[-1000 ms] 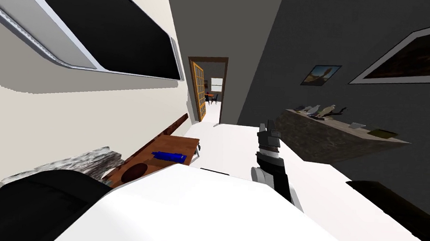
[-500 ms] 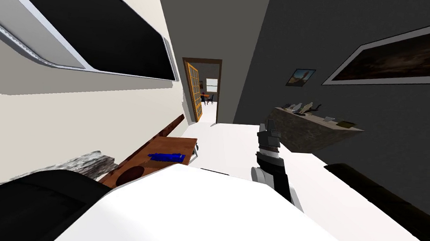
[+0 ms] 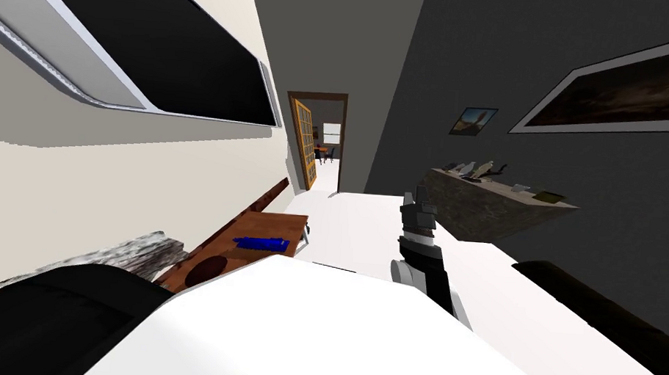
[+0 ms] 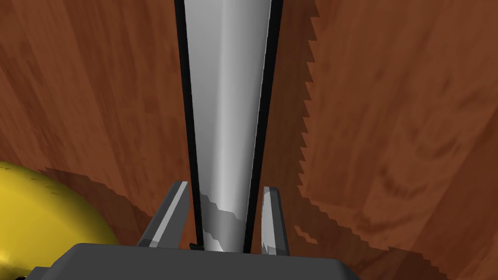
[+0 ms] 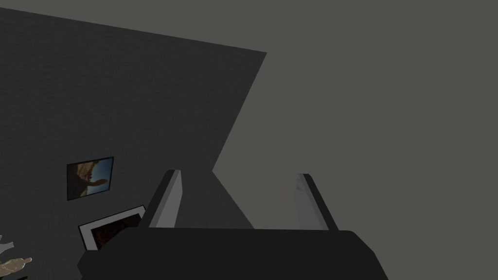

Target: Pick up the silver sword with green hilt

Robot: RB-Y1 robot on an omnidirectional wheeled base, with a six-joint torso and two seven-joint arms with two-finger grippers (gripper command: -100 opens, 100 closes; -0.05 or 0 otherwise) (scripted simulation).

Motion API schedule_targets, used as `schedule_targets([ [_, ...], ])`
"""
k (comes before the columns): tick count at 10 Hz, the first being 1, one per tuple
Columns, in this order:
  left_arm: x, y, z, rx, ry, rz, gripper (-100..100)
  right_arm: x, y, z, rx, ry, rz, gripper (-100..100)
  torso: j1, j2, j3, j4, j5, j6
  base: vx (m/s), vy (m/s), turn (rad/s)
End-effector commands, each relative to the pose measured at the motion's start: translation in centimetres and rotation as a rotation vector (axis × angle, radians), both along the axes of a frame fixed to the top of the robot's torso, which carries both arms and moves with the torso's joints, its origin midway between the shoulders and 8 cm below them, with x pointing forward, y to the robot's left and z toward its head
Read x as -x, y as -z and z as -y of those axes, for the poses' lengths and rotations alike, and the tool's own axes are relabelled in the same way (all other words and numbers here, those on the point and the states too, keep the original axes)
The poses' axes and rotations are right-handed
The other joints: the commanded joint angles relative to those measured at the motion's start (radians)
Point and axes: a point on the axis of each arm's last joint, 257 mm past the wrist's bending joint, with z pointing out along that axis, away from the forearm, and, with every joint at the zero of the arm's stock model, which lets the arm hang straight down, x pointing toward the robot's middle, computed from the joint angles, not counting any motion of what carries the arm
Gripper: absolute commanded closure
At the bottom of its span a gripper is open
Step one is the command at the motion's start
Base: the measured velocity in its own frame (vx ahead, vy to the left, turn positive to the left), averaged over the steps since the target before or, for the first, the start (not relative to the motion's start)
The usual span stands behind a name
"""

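A long silver blade with black edges, the sword, runs away from my left gripper over a brown wooden surface. The left fingers stand open at the blade's two sides, so the gripper is not yet shut on it. The hilt is hidden. A rounded yellow object lies beside that gripper. My right gripper is raised in front of my chest in the head view. Its fingers stand wide apart and hold nothing.
A brown wooden table stands against the cream wall to my left, with a blue object and a dark bowl on it. A shelf with figurines juts from the dark wall at right. An open door lies ahead.
The whole head picture has shifted a little, so I have turned slightly. The right arm holds the same pose.
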Motion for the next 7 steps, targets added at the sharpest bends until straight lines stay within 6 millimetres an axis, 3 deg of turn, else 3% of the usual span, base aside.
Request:
schedule_targets([
  [1,0.4,-0.3,-0.2,-0.001,0.026,-0.002,100,0.0,0.0,0.0,0.0,0.0,0.0,0,0.0,0.0,0.0,0.0,0.0,0.0,0.096,0.005,0.282],
  [5,1.8,-1.8,-0.6,0.0,0.139,-0.004,100,0.0,0.0,0.0,0.0,0.0,0.0,0,-0.002,-0.008,-0.004,-0.001,0.0,0.001,0.137,-0.016,0.274],
  [6,1.4,-1.6,-0.5,-0.001,0.116,-0.003,100,0.0,0.0,0.0,0.0,0.0,0.0,0,-0.002,-0.007,-0.004,-0.001,0.0,0.0,0.058,-0.02,0.08],
  [7,1.5,-1.6,-0.5,0.0,0.121,-0.004,0,0.0,0.0,0.0,0.0,0.0,0.0,0,-0.001,-0.004,-0.002,0.0,0.0,0.002,0.01,-0.005,-0.013],
])
